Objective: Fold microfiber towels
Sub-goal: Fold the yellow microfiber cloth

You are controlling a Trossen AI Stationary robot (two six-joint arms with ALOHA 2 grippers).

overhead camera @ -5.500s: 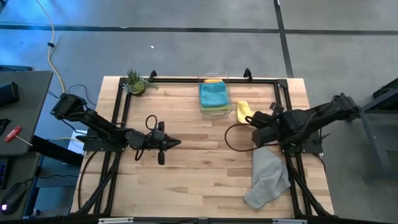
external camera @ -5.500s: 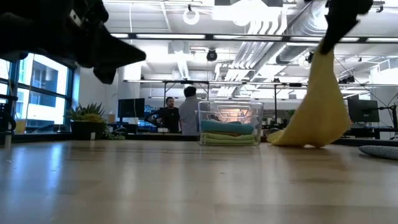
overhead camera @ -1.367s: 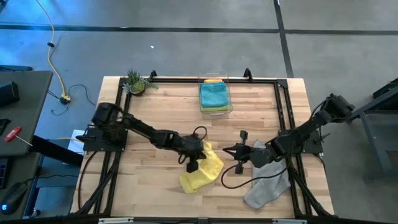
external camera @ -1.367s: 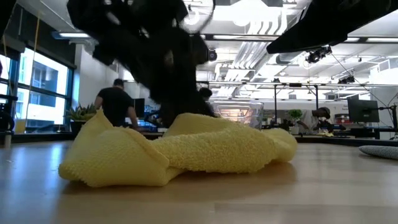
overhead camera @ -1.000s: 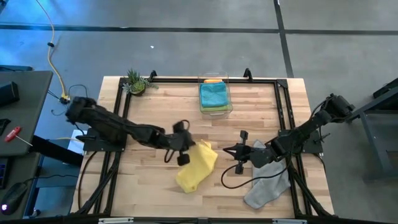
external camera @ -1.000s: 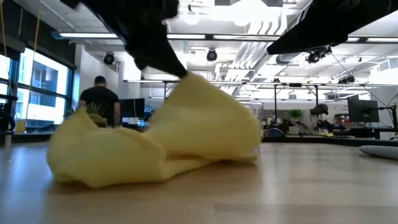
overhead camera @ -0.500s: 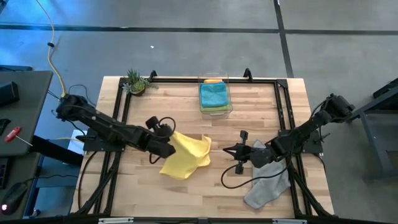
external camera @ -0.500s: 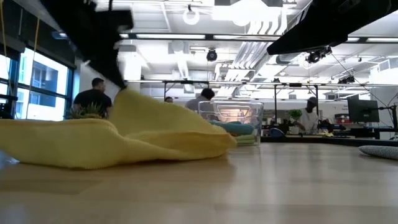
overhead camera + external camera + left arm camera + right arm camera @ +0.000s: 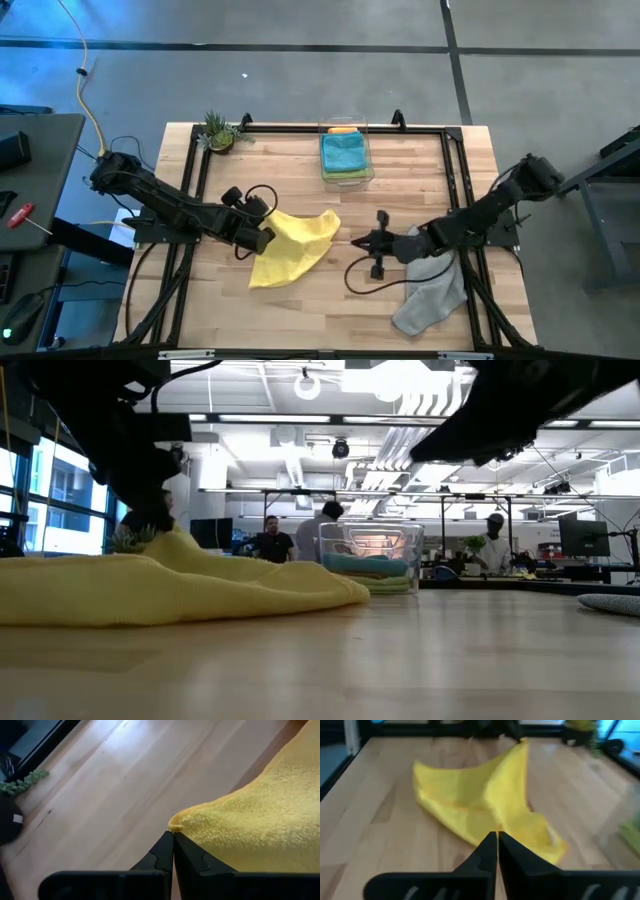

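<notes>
A yellow towel (image 9: pixel 293 245) lies partly spread on the wooden table, left of centre. Its left corner is raised to my left gripper (image 9: pixel 269 234), which is shut on it. My right gripper (image 9: pixel 355 241) is shut, holds nothing, and hovers just right of the towel, pointing at it. In the right wrist view the towel (image 9: pixel 480 805) lies beyond the shut fingertips. A grey towel (image 9: pixel 430 295) lies crumpled at the near right, under the right arm. Teal, green and orange towels are stacked in the clear bin (image 9: pixel 346 155). My left gripper pinches the yellow towel's left corner (image 9: pixel 176 824) at the very ends of its two fingers. The fingers slant down from the table's left side. The corner (image 9: pixel 166 538) is lifted a little, and the cloth slopes down from it, slack, onto the table.
The clear bin stands at the table's far edge, centre. A small potted plant (image 9: pixel 218 132) sits at the far left corner. A black frame rail (image 9: pixel 300 128) runs around the table. Bare wood lies along the near edge (image 9: pixel 330 320). People stand in the room beyond (image 9: pixel 270 540).
My left gripper has gone toward the table's left edge and sunk, tipping downward, still shut on the yellow towel's corner. The towel has been dragged left with it and has spread out from a raised bunch to a flatter, wider sheet.
</notes>
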